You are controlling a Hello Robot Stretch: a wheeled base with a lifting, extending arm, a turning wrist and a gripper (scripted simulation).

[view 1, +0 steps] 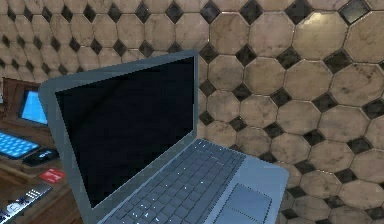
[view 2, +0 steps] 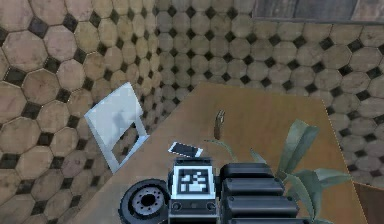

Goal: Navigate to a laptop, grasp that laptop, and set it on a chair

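your laptop (view 1: 130,130) is open, screen facing the forward view's right, hinge slanting up-right. desk (view 1: 18,175) sits close left, bare tiles (view 1: 320,160) right. gripper (view 2: 150,198): you can't tell how its fingers stand.

A lived-in home room: beige octagonal wall tiles (view 1: 300,80), a brown wooden counter (view 2: 270,110), a white chair (view 2: 115,125) beside it, a green leafy houseplant (view 2: 293,150).

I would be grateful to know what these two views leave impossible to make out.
Forward view: the laptop hides whatever supports it; the bottom edge cuts its keyboard.
Arm side view: the bottom edge cuts the gripper; whether it holds anything cannot be told.
Arm side view: the upright thing on the table is too small to name.
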